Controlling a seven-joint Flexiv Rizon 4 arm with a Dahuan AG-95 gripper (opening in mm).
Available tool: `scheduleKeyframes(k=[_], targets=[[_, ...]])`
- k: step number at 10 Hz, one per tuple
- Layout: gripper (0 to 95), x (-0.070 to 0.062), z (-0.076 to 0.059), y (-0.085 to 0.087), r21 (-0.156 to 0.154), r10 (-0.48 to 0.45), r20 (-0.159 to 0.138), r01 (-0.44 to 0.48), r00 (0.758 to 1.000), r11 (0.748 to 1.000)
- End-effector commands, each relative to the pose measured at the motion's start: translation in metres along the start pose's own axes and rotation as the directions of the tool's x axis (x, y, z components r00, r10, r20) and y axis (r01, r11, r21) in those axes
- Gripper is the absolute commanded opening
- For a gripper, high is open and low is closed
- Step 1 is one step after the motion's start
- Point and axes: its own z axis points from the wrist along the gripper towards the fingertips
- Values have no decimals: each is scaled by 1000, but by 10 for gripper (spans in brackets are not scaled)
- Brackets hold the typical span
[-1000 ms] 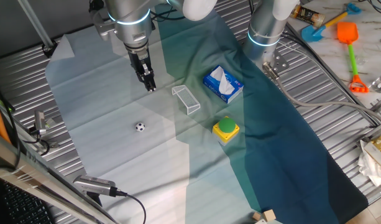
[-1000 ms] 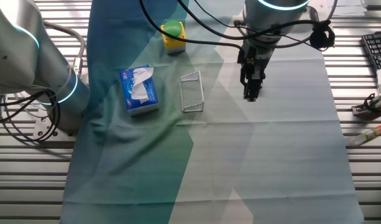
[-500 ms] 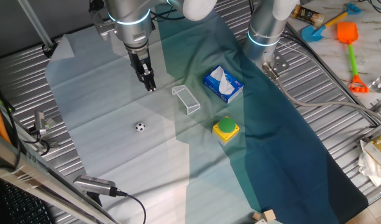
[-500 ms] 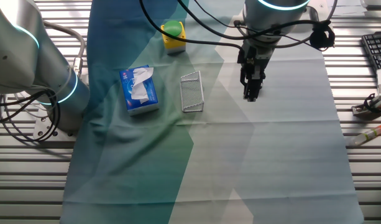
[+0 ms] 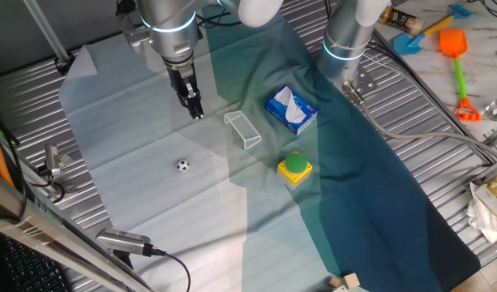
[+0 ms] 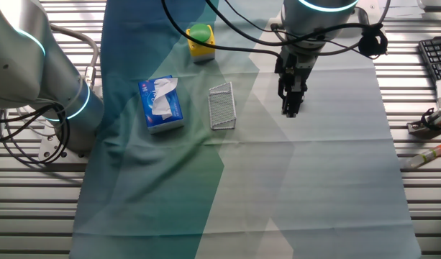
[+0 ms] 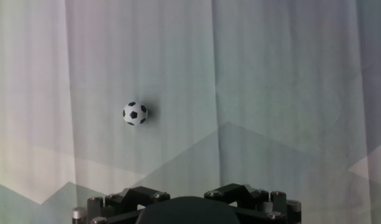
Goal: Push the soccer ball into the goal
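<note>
The soccer ball (image 5: 182,165) is a tiny white ball with black patches, lying on the pale cloth, apart from everything. It also shows in the hand view (image 7: 135,114), left of centre. I cannot find it in the other fixed view. The goal (image 5: 242,130) is a small clear box frame to the right of the ball; it also shows in the other fixed view (image 6: 221,106). My gripper (image 5: 196,111) hangs above the cloth behind the ball and left of the goal, fingers pressed together and empty. It also shows in the other fixed view (image 6: 290,109).
A blue-and-white tissue pack (image 5: 290,110) lies beyond the goal. A green button on a yellow base (image 5: 295,167) stands to the goal's right front. A second robot arm (image 5: 345,40) stands at the back. Cables and metal slats border the cloth.
</note>
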Motion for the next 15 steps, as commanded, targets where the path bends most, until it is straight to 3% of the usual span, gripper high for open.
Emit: scheduleKeyframes(k=[1,2,15], targets=[[950,0,0,0,0,0,0,0,1000,1000],[0,0,0,0,-10,-139,-2,139,990,990],[0,-1,1,2,-5,-131,-4,131,991,991]])
